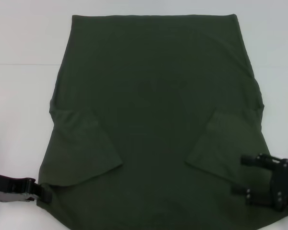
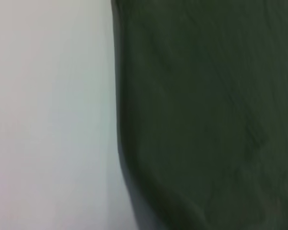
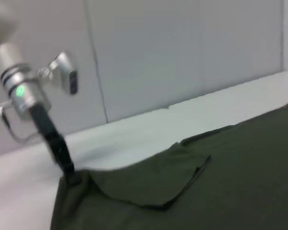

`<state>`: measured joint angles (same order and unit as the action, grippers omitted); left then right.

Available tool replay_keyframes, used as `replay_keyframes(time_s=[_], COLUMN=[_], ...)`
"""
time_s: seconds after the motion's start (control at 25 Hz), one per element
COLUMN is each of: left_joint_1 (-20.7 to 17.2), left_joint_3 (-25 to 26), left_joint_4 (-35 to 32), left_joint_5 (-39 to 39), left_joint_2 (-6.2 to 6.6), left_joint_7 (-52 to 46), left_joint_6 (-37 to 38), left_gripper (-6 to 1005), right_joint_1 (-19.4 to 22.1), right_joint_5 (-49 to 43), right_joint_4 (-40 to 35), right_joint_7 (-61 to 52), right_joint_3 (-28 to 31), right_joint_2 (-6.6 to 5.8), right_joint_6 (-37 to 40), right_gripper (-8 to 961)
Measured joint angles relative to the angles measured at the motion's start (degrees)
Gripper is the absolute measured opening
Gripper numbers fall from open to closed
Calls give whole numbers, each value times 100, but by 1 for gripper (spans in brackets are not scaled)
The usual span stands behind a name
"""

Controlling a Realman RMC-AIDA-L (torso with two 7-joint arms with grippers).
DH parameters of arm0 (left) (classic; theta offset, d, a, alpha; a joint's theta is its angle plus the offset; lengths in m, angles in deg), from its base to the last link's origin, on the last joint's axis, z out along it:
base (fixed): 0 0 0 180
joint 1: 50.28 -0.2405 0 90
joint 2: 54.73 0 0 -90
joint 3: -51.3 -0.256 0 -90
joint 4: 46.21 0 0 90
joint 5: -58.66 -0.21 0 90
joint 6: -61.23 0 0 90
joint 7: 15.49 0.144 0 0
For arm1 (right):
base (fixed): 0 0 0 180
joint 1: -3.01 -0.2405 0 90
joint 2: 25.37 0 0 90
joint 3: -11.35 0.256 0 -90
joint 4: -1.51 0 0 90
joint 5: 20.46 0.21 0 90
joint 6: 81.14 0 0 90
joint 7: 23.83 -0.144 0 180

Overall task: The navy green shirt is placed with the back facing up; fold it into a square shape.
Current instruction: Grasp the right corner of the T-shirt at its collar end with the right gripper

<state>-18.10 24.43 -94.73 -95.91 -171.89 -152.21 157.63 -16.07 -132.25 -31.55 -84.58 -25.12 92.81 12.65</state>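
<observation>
The navy green shirt (image 1: pixel 153 120) lies flat on the white table (image 1: pixel 19 96), with both short sleeves folded inward onto the body. My left gripper (image 1: pixel 42 191) is at the shirt's near left corner, shut on the fabric edge. From the right wrist view the left gripper (image 3: pixel 69 178) meets that corner, which bunches up slightly around it. My right gripper (image 1: pixel 247 176) hovers over the shirt's near right part, over the lower part of the folded right sleeve (image 1: pixel 221 143). It is open, with nothing between its fingers. The left wrist view shows only the shirt's edge (image 2: pixel 206 120) against the table.
White tabletop (image 2: pixel 48 115) surrounds the shirt on the left, right and far sides. A pale wall (image 3: pixel 182 48) stands behind the table in the right wrist view. The shirt's far hem (image 1: pixel 153 17) lies near the table's back.
</observation>
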Motion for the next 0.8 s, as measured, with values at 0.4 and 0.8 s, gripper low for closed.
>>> replay_keyframes(time_s=[0.4,0.8], left_joint_1=[-16,-28], left_joint_3=[-3,43], left_joint_4=[-5,-156], left_joint_5=[-2,-1], left_joint_2=[17,66], left_joint_7=[33,74], left_joint_6=[58,180], left_gripper=[37,36], right_joint_1=[-151,-830], right_joint_5=[-662,-2195], right_joint_4=[-1775,-2067], right_joint_7=[-5310,-8437], right_joint_3=[180,218], right_joint_2=[-585,-1131], right_joint_6=[665,1622], right_gripper=[857,856])
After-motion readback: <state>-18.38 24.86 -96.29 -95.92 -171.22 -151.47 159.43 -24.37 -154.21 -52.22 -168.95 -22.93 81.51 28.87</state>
